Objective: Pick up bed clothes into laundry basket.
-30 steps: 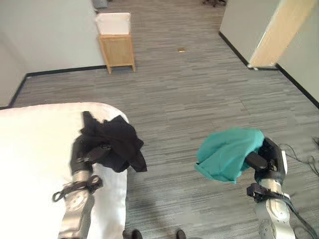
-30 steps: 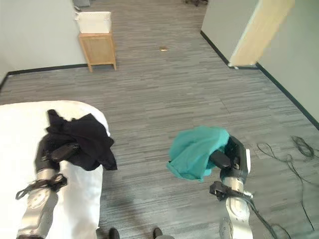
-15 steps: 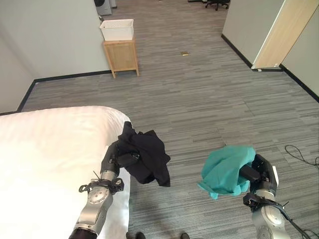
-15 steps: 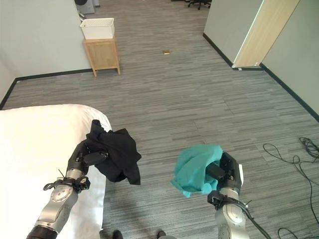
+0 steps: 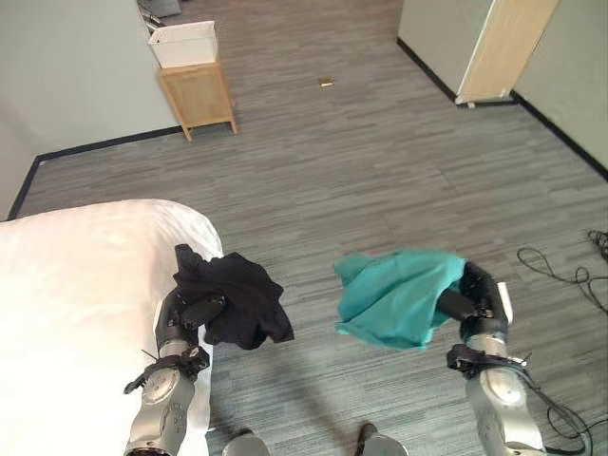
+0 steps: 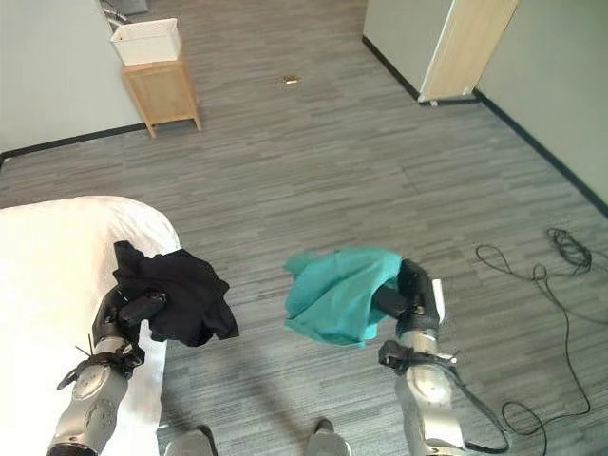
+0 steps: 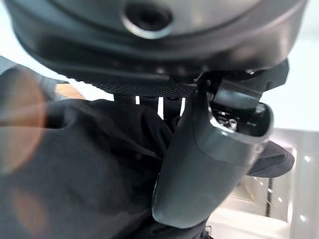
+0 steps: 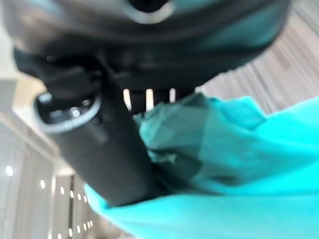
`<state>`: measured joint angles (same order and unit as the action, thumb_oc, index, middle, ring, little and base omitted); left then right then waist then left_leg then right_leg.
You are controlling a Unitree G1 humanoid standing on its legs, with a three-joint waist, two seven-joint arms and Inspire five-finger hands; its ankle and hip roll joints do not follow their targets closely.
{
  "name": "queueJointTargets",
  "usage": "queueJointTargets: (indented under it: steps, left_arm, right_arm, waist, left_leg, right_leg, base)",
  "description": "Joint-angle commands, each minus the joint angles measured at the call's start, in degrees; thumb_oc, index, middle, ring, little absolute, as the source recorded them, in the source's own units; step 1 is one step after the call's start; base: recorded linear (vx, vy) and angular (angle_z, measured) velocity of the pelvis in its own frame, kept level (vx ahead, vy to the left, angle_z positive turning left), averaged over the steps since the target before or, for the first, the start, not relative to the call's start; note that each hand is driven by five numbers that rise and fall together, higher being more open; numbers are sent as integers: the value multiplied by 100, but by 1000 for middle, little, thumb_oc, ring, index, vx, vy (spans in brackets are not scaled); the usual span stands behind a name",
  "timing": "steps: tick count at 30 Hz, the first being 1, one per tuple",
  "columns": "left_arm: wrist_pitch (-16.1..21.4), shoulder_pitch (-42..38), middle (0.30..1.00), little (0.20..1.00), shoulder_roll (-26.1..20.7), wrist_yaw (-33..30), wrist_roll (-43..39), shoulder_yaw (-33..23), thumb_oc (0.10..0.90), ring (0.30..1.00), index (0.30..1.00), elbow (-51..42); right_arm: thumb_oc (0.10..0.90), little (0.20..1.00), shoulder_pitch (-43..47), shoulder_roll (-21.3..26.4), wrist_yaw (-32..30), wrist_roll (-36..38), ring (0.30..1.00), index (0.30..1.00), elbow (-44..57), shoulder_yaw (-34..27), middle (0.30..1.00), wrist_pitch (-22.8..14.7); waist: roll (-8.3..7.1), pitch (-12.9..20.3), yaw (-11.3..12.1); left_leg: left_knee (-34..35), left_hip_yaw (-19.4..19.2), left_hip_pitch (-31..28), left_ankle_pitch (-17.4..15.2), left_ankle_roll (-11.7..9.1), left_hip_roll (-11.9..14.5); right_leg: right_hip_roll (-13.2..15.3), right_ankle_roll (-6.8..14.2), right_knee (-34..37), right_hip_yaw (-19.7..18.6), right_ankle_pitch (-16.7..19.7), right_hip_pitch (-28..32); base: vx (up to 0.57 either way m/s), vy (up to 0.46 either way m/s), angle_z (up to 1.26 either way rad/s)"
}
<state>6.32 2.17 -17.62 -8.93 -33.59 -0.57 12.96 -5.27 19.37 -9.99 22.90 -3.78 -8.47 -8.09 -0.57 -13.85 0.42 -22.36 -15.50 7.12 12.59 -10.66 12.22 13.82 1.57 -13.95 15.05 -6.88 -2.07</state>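
A black garment hangs bunched and crumpled in the air just off the bed's corner, pinched in the left hand. A teal garment, loosely folded and draped, is held above the floor in the right hand. A white basket sits on a wooden stand far off by the wall.

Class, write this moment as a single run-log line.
left robot hand: grips black garment | right robot hand: grips teal garment | white basket: on wooden stand, far
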Motion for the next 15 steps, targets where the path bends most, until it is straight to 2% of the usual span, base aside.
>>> queueJointTargets:
  steps: [1,2,3,4,5,6,7,8,9,10,12,13,14,15]
  left_arm:
    - [946,-899,300,300,-553,42,201,-330,400,300,300,-966]
    - [968,-988,300,300,-574,-14,323,-332,400,300,300,-1018]
    - [917,-1133,300,300,-558,-64,434,-242,400,300,300,-966]
    - [918,-1143,300,300,-564,-47,458,-255,400,300,300,-949]
    - [890,-1200,300,300,-520,-92,488,-173,400,300,300,-913]
    - [876,-1271,300,300,-516,-154,523,-127,400,300,300,-909]
    - [875,-1279,300,300,-517,-157,525,-129,400,300,300,-908]
    - [904,-1118,300,300,-484,-34,549,-111,400,300,300,-991]
    - [880,-1066,300,300,-473,-13,608,-118,400,300,300,-952]
    - [884,-1010,300,300,-470,34,625,-162,400,300,300,-937]
    - [881,-960,300,300,-461,27,661,-179,400,300,300,-910]
    - [880,-961,300,300,-463,21,666,-166,400,300,300,-911]
    - [835,-824,300,300,-457,17,908,-225,400,300,300,-968]
    - [797,-684,300,300,-431,23,987,-335,400,300,300,-957]
  right_arm:
    - [400,300,265,303,117,-48,300,300,790,105,300,-656]
    - [400,300,276,318,141,-114,300,300,809,98,300,-615]
    - [400,300,171,274,123,-183,300,300,766,97,300,-570]
    - [400,300,189,227,199,-178,300,300,725,111,300,-552]
    - [400,300,172,170,157,-233,300,300,724,193,300,-573]
    - [400,300,138,82,201,-199,300,300,754,195,300,-532]
    - [400,300,144,80,202,-199,300,300,759,193,300,-527]
    - [400,300,-55,-36,382,-184,300,300,754,141,300,-512]
    - [400,300,-161,3,411,-253,300,300,732,84,300,-473]
    - [400,300,-223,28,436,-263,300,300,732,-23,300,-461]
    - [400,300,-267,43,385,-202,300,300,722,-214,300,-520]
    - [400,300,-273,39,386,-201,300,300,717,-221,300,-526]
    - [400,300,-293,99,262,-248,300,300,726,-434,300,-556]
    - [400,300,-353,121,308,-208,300,300,761,-512,300,-547]
  waist:
    - [115,524,-181]
    - [155,570,-166]
    - [175,549,-230]
    - [175,558,-210]
    - [162,544,-322]
    - [173,462,-453]
    - [173,465,-439]
    - [207,340,-664]
    - [183,369,-709]
    - [151,397,-713]
    - [51,463,-691]
    - [58,464,-717]
    - [-113,534,-697]
    - [-131,583,-610]
  left_leg:
    - [357,-439,417,-538,202,-349]
    - [668,-519,153,-719,434,-474]
    - [747,-564,106,-710,477,-508]
    - [866,-397,-25,-885,651,-695]
    - [1173,-390,-303,-1189,892,-909]
    - [1400,-349,-556,-1282,980,-956]
    - [1447,-367,-557,-1239,990,-961]
    - [1761,-172,-894,-1251,1065,-1005]
    - [1929,-31,-981,-1225,1045,-1021]
    - [2022,41,-997,-1203,998,-1010]
    - [2088,190,-1003,-1256,927,-1017]
    - [2077,228,-1007,-1271,927,-1014]
    - [2089,335,-1052,-1348,955,-1060]
    - [2114,337,-1096,-1343,936,-1026]
  right_leg:
    - [-152,292,1051,178,145,1082]
    - [-187,334,916,175,101,1037]
    - [-150,397,583,213,60,1008]
    - [-85,519,31,126,279,851]
    - [64,702,-674,49,675,539]
    - [34,785,-1114,-95,788,264]
    - [34,779,-1126,-112,807,228]
    - [-287,856,-1484,-753,699,-230]
    - [-476,790,-1160,-1109,548,-321]
    - [-448,759,-724,-1294,554,-357]
    - [-323,741,291,-1496,632,-302]
    - [-320,746,411,-1444,672,-214]
    - [-292,835,606,-1618,817,-21]
    - [-278,802,691,-1504,724,18]
  base:
    - [193,74,33]
    - [215,105,24]
    - [170,115,-1]
    - [190,144,0]
    - [177,127,-7]
    - [111,71,0]
    - [89,30,50]
    - [100,-19,74]
    - [139,-77,76]
    - [124,-158,32]
    - [104,-172,40]
    - [113,-166,69]
    - [87,-114,88]
    - [88,-187,84]
